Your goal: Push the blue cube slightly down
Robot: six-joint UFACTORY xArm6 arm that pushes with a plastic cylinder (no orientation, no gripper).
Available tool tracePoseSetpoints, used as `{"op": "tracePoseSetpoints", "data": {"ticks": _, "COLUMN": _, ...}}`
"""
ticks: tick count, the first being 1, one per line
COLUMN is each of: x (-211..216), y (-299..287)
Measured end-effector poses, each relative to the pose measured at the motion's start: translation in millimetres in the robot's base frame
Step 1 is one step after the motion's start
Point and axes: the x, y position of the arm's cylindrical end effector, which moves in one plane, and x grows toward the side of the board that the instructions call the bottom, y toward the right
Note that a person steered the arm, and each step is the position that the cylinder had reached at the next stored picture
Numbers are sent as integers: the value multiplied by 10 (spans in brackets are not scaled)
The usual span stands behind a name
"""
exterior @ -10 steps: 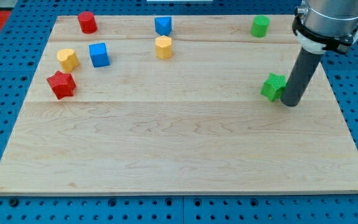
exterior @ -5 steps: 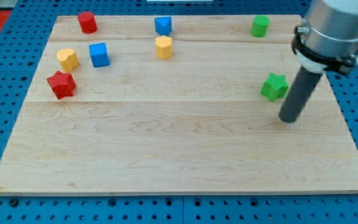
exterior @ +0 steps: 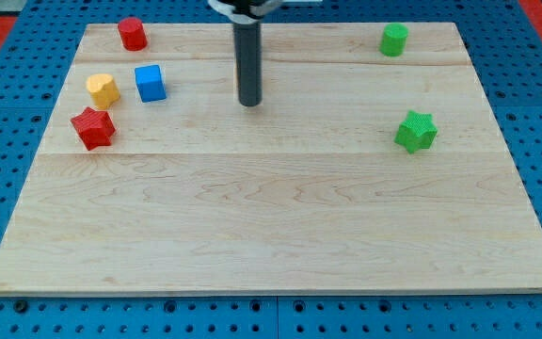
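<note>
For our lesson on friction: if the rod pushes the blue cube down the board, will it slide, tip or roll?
The blue cube sits flat on the smooth wooden board, so it will probably slide. Its squat shape makes tipping unlikely. My tip is off to its right, apart from it; an off-centre push would likely turn it.

You get a bright, evenly lit picture, with light that seems to fall from above and leaves no dark corners. Shadows are short and soft: a faint one sits under the blue cube (exterior: 150,83) and the green star block (exterior: 415,131), and little more at my tip (exterior: 249,102). The wooden board (exterior: 271,217) carries no harsh glare, only a mild sheen. Focus is sharp from edge to edge, and you will see slight motion blur on the rod.
</note>
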Motion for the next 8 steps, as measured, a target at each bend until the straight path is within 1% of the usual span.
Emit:
{"op": "tracePoseSetpoints", "data": {"ticks": 2, "x": -484, "y": -666}}
{"op": "tracePoseSetpoints", "data": {"ticks": 3, "x": -772, "y": -736}}
{"op": "tracePoseSetpoints", "data": {"ticks": 4, "x": -758, "y": -1206}}
{"op": "tracePoseSetpoints", "data": {"ticks": 5, "x": -594, "y": -1075}}
{"op": "tracePoseSetpoints", "data": {"ticks": 7, "x": -250, "y": -1057}}
{"op": "tracePoseSetpoints", "data": {"ticks": 8, "x": 119, "y": -1058}}
